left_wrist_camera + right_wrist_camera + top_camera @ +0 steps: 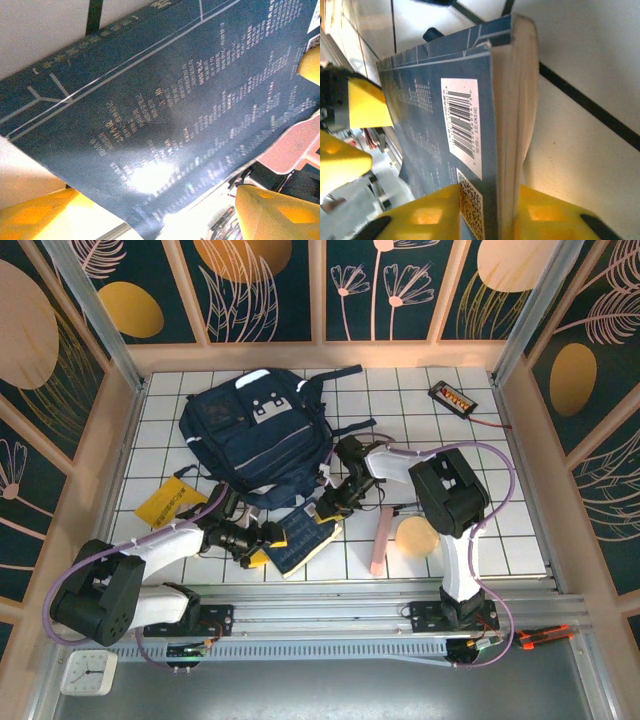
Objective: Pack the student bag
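On the left of the bench (500, 530), near my own base, a flat yellow item (170, 502) lies apart from the work. Just right of it, my left hand (262, 540) sits at the near-left edge of the navy paperback book (305, 538). Its fingers (45, 215) are spread wide, with the printed cover stretching across between them, and I see no pinch there.

Right of the book's middle, my right hand (490, 207) is pressed together on the far-right edge. One pad is on the barcode cover and the other on the page block, so the book is pinched by that corner. Further right, a long pink case (380, 540) and a round tan object (415, 537) wait on the tiles.

The student bag (255, 435) lies on the far side of the bench, just beyond the book and both hands. From above I cannot tell whether its mouth is unzipped.

I judge this to be the pick-up of the book. Next I should raise it with the right hand and keep the grip firm, since a corner hold lets the pages sag. I would then carry it far and slightly left to the bag. My left hand should go ahead to hold the bag's opening apart.
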